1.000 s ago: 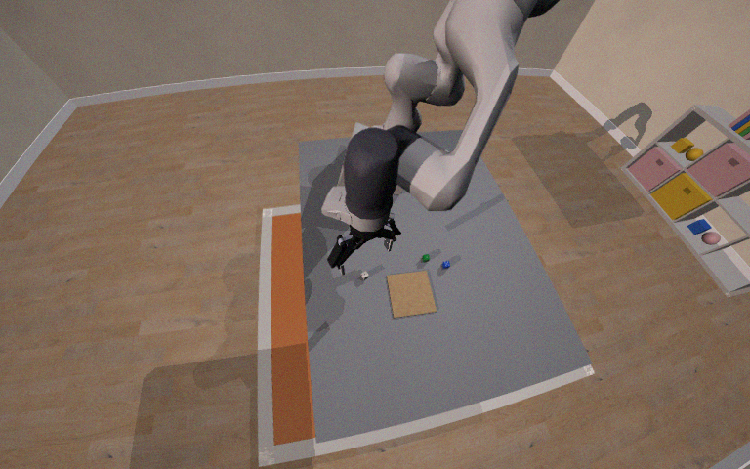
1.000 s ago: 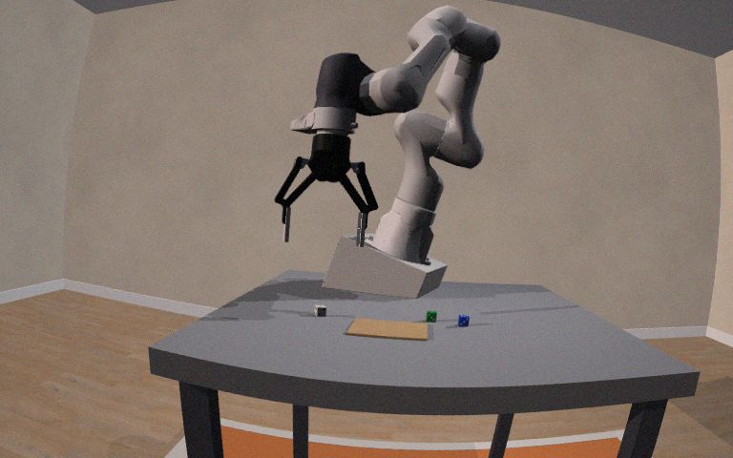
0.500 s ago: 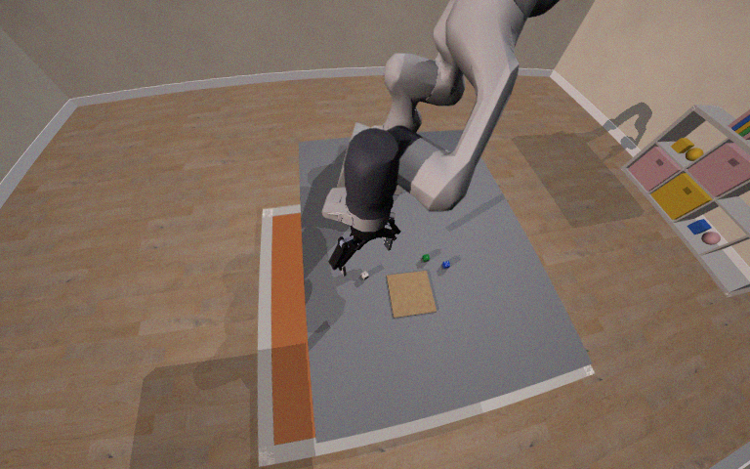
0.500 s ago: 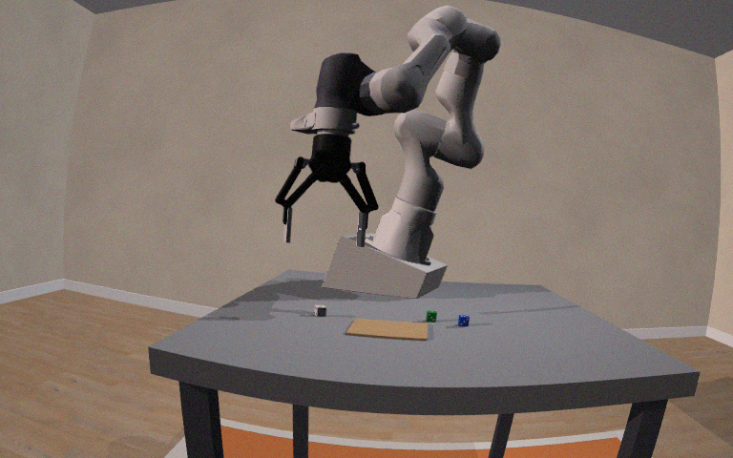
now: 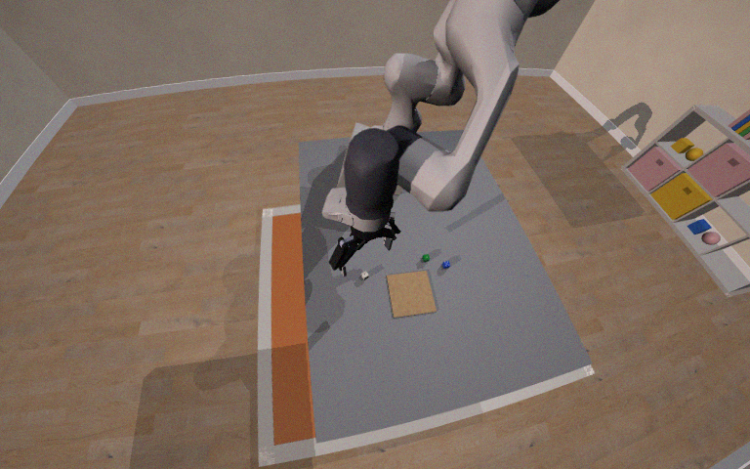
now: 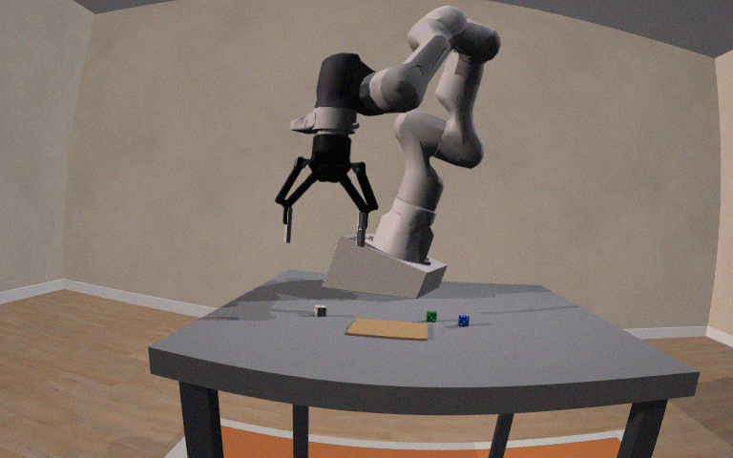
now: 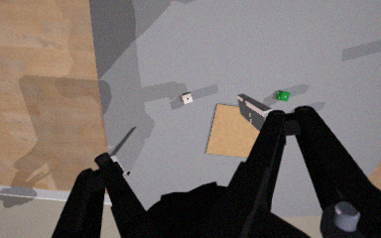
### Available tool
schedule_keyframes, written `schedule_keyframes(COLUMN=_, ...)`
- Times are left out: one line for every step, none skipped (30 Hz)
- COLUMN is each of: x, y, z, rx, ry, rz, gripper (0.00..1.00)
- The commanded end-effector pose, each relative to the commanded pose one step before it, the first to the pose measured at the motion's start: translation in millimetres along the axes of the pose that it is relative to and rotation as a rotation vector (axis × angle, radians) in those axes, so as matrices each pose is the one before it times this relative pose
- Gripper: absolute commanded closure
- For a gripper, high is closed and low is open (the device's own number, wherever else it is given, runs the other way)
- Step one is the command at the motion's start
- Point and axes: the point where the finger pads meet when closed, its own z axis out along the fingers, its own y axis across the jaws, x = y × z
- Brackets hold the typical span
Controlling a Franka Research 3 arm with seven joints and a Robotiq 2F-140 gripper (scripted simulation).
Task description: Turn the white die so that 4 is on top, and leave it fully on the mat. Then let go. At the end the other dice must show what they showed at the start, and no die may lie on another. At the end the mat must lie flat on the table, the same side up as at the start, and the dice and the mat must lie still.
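The white die (image 5: 364, 275) (image 6: 320, 310) (image 7: 187, 98) lies on the bare grey table (image 5: 442, 359) (image 6: 486, 366) (image 7: 248, 40), a short way left of the tan square mat (image 5: 411, 293) (image 6: 386, 328) (image 7: 230, 134) and not on it. I cannot read its top face. The green die (image 5: 425, 257) (image 6: 430, 316) (image 7: 283, 95) and the blue die (image 5: 445, 264) (image 6: 463, 320) lie on the table just behind the mat's far right corner. My gripper (image 5: 365, 257) (image 6: 324, 238) (image 7: 189, 120) is wide open and empty, pointing down, high above the white die.
The robot's wedge-shaped base (image 6: 378, 270) stands at the back of the table. The table's left edge is near the white die in the wrist view. A shelf (image 5: 696, 193) with coloured bins stands far right on the floor.
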Motion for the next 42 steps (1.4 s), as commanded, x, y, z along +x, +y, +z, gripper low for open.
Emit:
schedule_keyframes(x=-0.19, y=0.68, z=0.71, rx=-0.00322, ry=0.00018, rz=-0.00723, gripper=0.00)
schedule_keyframes(x=0.00, y=0.00, z=0.06, rx=-0.00003, ry=-0.00001, rz=0.00209, gripper=0.00)
schedule_keyframes(x=-0.01, y=0.00, z=0.36, rx=-0.00021, ry=-0.00003, rz=0.01330, gripper=0.00)
schedule_keyframes(x=-0.03, y=-0.01, z=0.88, rx=-0.00049, ry=-0.00007, rz=0.03223, gripper=0.00)
schedule_keyframes(x=-0.04, y=-0.02, z=1.51, rx=-0.00079, ry=-0.00008, rz=0.05548, gripper=0.00)
schedule_keyframes(x=-0.05, y=-0.05, z=2.16, rx=-0.00103, ry=-0.00004, rz=0.08013, gripper=0.00)
schedule_keyframes(x=-0.02, y=-0.02, z=0.74, rx=-0.00032, ry=0.00001, rz=0.02754, gripper=0.00)
schedule_keyframes(x=-0.01, y=-0.02, z=0.48, rx=-0.00020, ry=0.00001, rz=0.01784, gripper=0.00)
schedule_keyframes(x=-0.01, y=-0.02, z=0.49, rx=-0.00020, ry=0.00001, rz=0.01821, gripper=0.00)
schedule_keyframes(x=0.00, y=0.00, z=0.00, rx=0.00000, ry=0.00000, rz=0.00000, gripper=0.00)
schedule_keyframes(x=0.00, y=0.00, z=0.00, rx=0.00000, ry=0.00000, rz=0.00000, gripper=0.00)
schedule_keyframes(x=-0.02, y=-0.05, z=1.07, rx=-0.00041, ry=0.00003, rz=0.04007, gripper=0.00)
schedule_keyframes(x=-0.02, y=-0.03, z=0.67, rx=-0.00024, ry=0.00003, rz=0.02520, gripper=0.00)
schedule_keyframes(x=-0.01, y=-0.03, z=0.49, rx=-0.00017, ry=0.00002, rz=0.01854, gripper=0.00)
schedule_keyframes(x=-0.01, y=-0.03, z=0.46, rx=-0.00015, ry=0.00002, rz=0.01757, gripper=0.00)
schedule_keyframes(x=-0.01, y=-0.03, z=0.49, rx=-0.00015, ry=0.00003, rz=0.01863, gripper=0.00)
schedule_keyframes(x=-0.01, y=-0.03, z=0.47, rx=-0.00014, ry=0.00003, rz=0.01792, gripper=0.00)
schedule_keyframes(x=-0.01, y=-0.03, z=0.47, rx=-0.00013, ry=0.00003, rz=0.01801, gripper=0.00)
schedule_keyframes(x=-0.01, y=-0.01, z=0.21, rx=-0.00006, ry=0.00001, rz=0.00819, gripper=0.00)
schedule_keyframes(x=-0.02, y=-0.05, z=0.68, rx=-0.00018, ry=0.00004, rz=0.02620, gripper=0.00)
schedule_keyframes(x=-0.01, y=-0.03, z=0.46, rx=-0.00011, ry=0.00003, rz=0.01774, gripper=0.00)
schedule_keyframes(x=-0.01, y=-0.03, z=0.47, rx=-0.00011, ry=0.00003, rz=0.01796, gripper=0.00)
schedule_keyframes(x=-0.02, y=-0.04, z=0.47, rx=-0.00010, ry=0.00003, rz=0.01824, gripper=0.00)
schedule_keyframes(x=-0.02, y=-0.04, z=0.48, rx=-0.00010, ry=0.00003, rz=0.01862, gripper=0.00)
schedule_keyframes(x=-0.02, y=-0.04, z=0.46, rx=-0.00009, ry=0.00003, rz=0.01792, gripper=0.00)
schedule_keyframes(x=-0.02, y=-0.04, z=0.47, rx=-0.00008, ry=0.00003, rz=0.01836, gripper=0.00)
schedule_keyframes(x=0.00, y=0.00, z=0.00, rx=0.00000, ry=0.00000, rz=0.00000, gripper=0.00)
schedule_keyframes(x=0.00, y=0.00, z=0.00, rx=0.00000, ry=0.00000, rz=0.00000, gripper=0.00)
schedule_keyframes(x=0.00, y=-0.01, z=0.12, rx=-0.00002, ry=0.00001, rz=0.00468, gripper=0.00)
schedule_keyframes(x=-0.06, y=-0.13, z=1.43, rx=-0.00020, ry=0.00007, rz=0.05609, gripper=0.00)
schedule_keyframes(x=-0.02, y=-0.04, z=0.45, rx=-0.00005, ry=0.00002, rz=0.01753, gripper=0.00)
schedule_keyframes(x=-0.02, y=-0.05, z=0.48, rx=-0.00005, ry=0.00002, rz=0.01899, gripper=0.00)
schedule_keyframes(x=-0.02, y=-0.05, z=0.45, rx=-0.00004, ry=0.00001, rz=0.01780, gripper=0.00)
schedule_keyframes(x=-0.03, y=-0.05, z=0.46, rx=-0.00003, ry=0.00001, rz=0.01835, gripper=0.00)
schedule_keyframes(x=-0.03, y=-0.05, z=0.46, rx=-0.00003, ry=0.00001, rz=0.01820, gripper=0.00)
schedule_keyframes(x=0.00, y=-0.01, z=0.07, rx=0.00000, ry=0.00000, rz=0.00260, gripper=0.00)
schedule_keyframes(x=-0.05, y=-0.09, z=0.78, rx=-0.00003, ry=0.00001, rz=0.03105, gripper=0.00)
schedule_keyframes(x=-0.03, y=-0.05, z=0.48, rx=-0.00001, ry=0.00000, rz=0.01903, gripper=0.00)
schedule_keyframes(x=-0.03, y=-0.05, z=0.44, rx=0.00000, ry=0.00000, rz=0.01766, gripper=0.00)
schedule_keyframes(x=-0.03, y=-0.05, z=0.46, rx=0.00000, ry=-0.00001, rz=0.01862, gripper=0.00)
schedule_keyframes(x=-0.03, y=-0.05, z=0.44, rx=0.00001, ry=-0.00001, rz=0.01766, gripper=0.00)
schedule_keyframes(x=-0.04, y=-0.06, z=0.45, rx=0.00001, ry=-0.00002, rz=0.01831, gripper=0.00)
